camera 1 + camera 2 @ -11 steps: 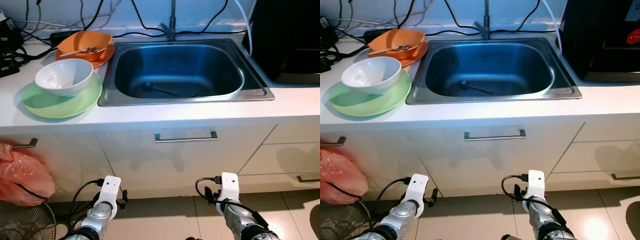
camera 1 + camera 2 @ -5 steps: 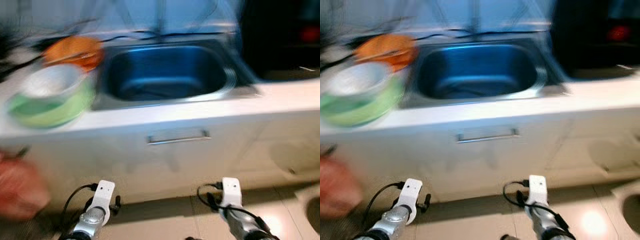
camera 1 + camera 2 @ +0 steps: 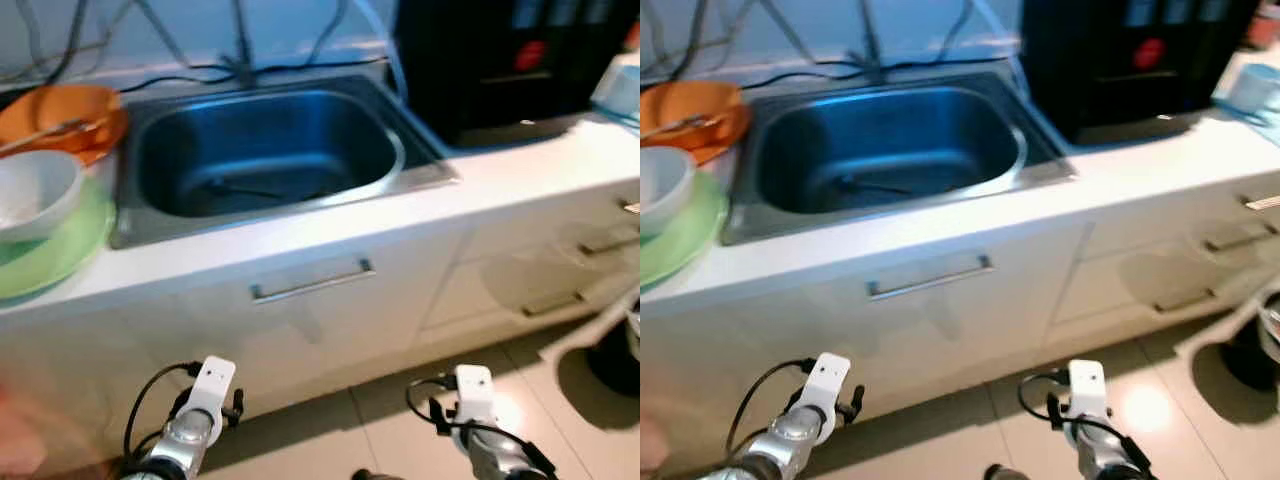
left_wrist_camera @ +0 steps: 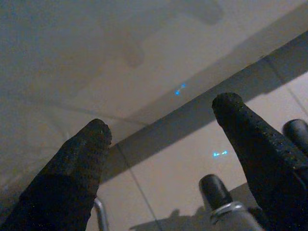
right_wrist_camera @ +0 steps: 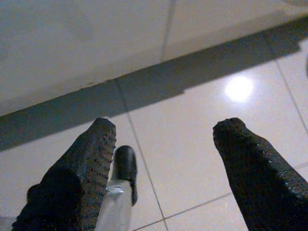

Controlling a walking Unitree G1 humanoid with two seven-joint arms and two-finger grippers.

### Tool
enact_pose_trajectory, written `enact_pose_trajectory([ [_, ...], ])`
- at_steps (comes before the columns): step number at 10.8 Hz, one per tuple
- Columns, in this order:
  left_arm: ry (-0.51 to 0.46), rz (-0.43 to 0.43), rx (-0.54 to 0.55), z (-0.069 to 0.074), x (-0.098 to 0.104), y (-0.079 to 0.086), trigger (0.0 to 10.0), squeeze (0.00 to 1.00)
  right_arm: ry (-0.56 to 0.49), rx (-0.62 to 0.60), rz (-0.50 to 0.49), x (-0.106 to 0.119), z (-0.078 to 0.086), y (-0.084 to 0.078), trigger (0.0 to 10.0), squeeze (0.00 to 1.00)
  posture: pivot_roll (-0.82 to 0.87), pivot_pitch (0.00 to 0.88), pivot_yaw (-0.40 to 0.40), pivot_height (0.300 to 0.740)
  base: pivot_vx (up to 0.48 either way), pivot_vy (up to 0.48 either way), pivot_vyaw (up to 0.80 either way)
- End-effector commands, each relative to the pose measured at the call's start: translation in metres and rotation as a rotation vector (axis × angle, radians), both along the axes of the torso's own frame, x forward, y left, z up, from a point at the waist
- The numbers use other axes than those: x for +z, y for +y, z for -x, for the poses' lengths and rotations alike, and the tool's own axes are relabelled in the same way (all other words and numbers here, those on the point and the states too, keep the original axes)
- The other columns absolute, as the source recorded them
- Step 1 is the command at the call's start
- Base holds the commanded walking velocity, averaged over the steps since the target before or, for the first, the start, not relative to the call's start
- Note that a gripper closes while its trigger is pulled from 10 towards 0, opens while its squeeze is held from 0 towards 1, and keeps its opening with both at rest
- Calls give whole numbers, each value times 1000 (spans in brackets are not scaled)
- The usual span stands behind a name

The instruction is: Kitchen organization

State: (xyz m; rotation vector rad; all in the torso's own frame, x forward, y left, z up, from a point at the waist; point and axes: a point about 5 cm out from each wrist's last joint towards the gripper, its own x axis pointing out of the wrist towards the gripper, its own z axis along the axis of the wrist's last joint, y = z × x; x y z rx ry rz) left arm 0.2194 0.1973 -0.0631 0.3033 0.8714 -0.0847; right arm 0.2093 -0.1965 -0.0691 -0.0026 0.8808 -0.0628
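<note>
Both grippers hang low and idle — left gripper and right gripper spread wide, nothing held. Counter fills your view; sink at 12 o'clock, a utensil lying in it. Green plate with white bowl at 9, orange bowl at 10. You're at approach, I judge — next, raise an arm toward the dishes.

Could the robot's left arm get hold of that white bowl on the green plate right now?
Probably not yet. The left gripper hangs low by the cabinet front, fingers open, well below the counter. The white bowl sits uncovered on the green plate, so the arm must rise first.
</note>
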Motion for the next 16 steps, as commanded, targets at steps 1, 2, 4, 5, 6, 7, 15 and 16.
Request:
enact_pose_trajectory([
  [1,24,-29,-14,5,-2,5,10000,0,6,26,-1,0,0,3,10000,0,3,3,38,740,0,0,0],
  [2,15,-31,-28,2,0,7,10000,0,-25,20,-36,3,-5,4,10000,0,7,4,34,740,0,0,0],
  [4,-3,-14,-63,-3,5,14,10000,0,-98,174,-79,12,-16,8,10000,0,5,21,35,740,0,0,0],
  [5,-2,-22,-112,-3,8,22,10000,0,-132,229,-90,17,-19,0,10000,0,1,28,37,740,0,0,0],
  [6,1,-32,-136,-3,9,28,10000,0,-153,258,-87,21,-20,-4,10000,0,4,30,39,740,0,0,0],
  [7,-18,-44,-123,-8,17,42,10000,0,-206,316,-105,29,-19,-13,10000,0,9,35,51,740,0,0,0],
  [15,-190,108,-29,-35,34,24,10000,0,-253,179,25,47,-9,-84,10000,0,-30,3,41,740,0,0,0],
  [16,-213,121,-21,-37,36,21,10000,0,-278,150,-4,46,-16,-75,10000,0,-6,4,33,740,0,0,0],
])
